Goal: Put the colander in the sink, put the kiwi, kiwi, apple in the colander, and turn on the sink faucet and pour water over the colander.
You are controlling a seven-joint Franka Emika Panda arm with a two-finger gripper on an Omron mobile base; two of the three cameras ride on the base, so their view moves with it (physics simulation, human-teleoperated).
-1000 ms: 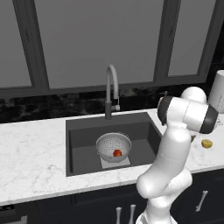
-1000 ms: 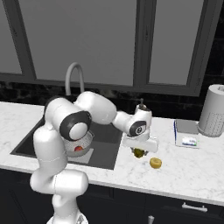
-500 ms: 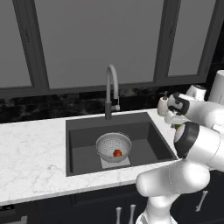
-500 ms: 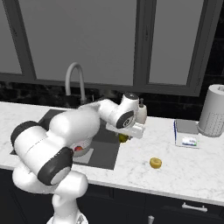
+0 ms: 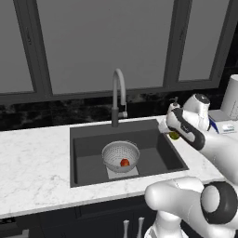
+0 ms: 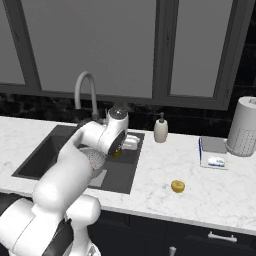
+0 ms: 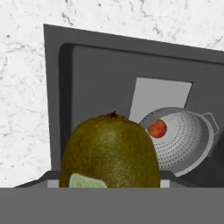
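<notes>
Dark olive-green kiwi (image 7: 110,152) carried over the dark grey rectangular sink (image 5: 88,144).

The two-finger gripper (image 5: 175,135) grips the kiwi above the sink's right edge; beyond it the perforated silver colander (image 7: 181,135) sits in the sink, holding the red-orange apple (image 7: 157,128). Letting go here would likely drop the kiwi outside the colander.

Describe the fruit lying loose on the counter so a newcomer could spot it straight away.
Start at the dark grey rectangular sink and go right along the white marble counter, past the cream soap dispenser. Near the front edge lies a small yellowish oval kiwi, alone on bare marble. The round red-orange apple sits in the silver perforated colander.
</notes>
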